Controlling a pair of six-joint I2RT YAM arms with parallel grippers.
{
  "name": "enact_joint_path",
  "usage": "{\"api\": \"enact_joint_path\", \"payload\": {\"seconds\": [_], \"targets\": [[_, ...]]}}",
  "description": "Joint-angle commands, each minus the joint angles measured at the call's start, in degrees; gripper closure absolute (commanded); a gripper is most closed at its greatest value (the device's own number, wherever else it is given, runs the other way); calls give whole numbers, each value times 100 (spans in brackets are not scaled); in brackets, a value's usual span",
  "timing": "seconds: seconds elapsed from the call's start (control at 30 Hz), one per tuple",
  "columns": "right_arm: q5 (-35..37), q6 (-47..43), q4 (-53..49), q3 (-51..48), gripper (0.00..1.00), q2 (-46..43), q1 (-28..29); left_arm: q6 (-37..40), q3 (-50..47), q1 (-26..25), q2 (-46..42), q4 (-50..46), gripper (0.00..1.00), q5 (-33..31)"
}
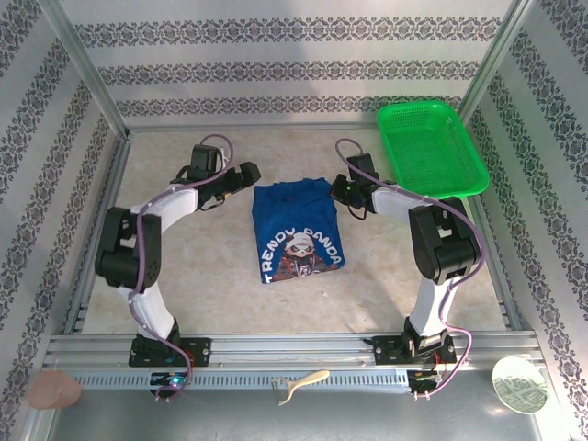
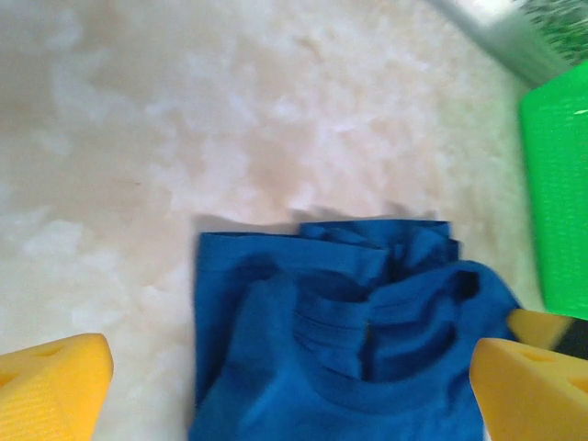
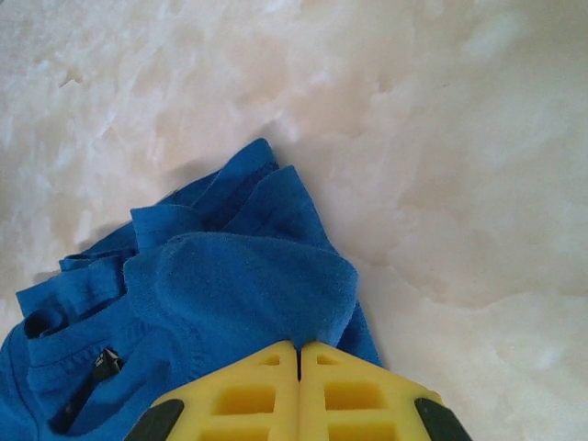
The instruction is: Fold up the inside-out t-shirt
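The t-shirt (image 1: 299, 230) lies folded into a royal-blue rectangle at the table's middle, its white and red print facing up. My left gripper (image 1: 248, 176) hovers by the shirt's far left corner. Its yellow fingers (image 2: 50, 386) stand wide open on either side of the collar (image 2: 367, 358), holding nothing. My right gripper (image 1: 339, 190) is at the far right corner. In the right wrist view its yellow fingers (image 3: 230, 400) are pressed together, pinching a bunched fold of the blue cloth (image 3: 239, 276).
A green plastic basket (image 1: 430, 147) stands at the back right, close behind the right arm, and shows in the left wrist view as the basket (image 2: 556, 184). Metal frame rails (image 1: 294, 349) and patterned walls ring the table. A white plate (image 1: 520, 386) sits beyond the near rail.
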Motion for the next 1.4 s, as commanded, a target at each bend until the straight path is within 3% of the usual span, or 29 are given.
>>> {"api": "enact_joint_path", "payload": {"seconds": [0.0, 0.2, 0.3, 0.57, 0.97, 1.17, 1.37], "targets": [[31, 58, 14, 58, 100, 16, -54, 80, -446, -537, -760, -382, 0, -43], [85, 65, 65, -165, 100, -161, -46, -536, -1278, -1953, -1201, 110, 0, 115], [134, 78, 62, -287, 100, -292, -43, -759, -1525, -2300, -1011, 554, 0, 330], [231, 59, 15, -272, 100, -456, -61, -499, -1741, -2450, -307, 311, 0, 952], [-75, -26, -401, 1019, 100, 810, -349, 8, -1749, -2450, 91, -174, 0, 1399], [-8, -14, -319, 353, 65, 266, -352, 305, -1726, -2450, -16, -608, 0, 1552], [310, 73, -211, -756, 54, -1182, -117, 1065, -1740, -2433, -394, -1587, 0, 1585]]}}
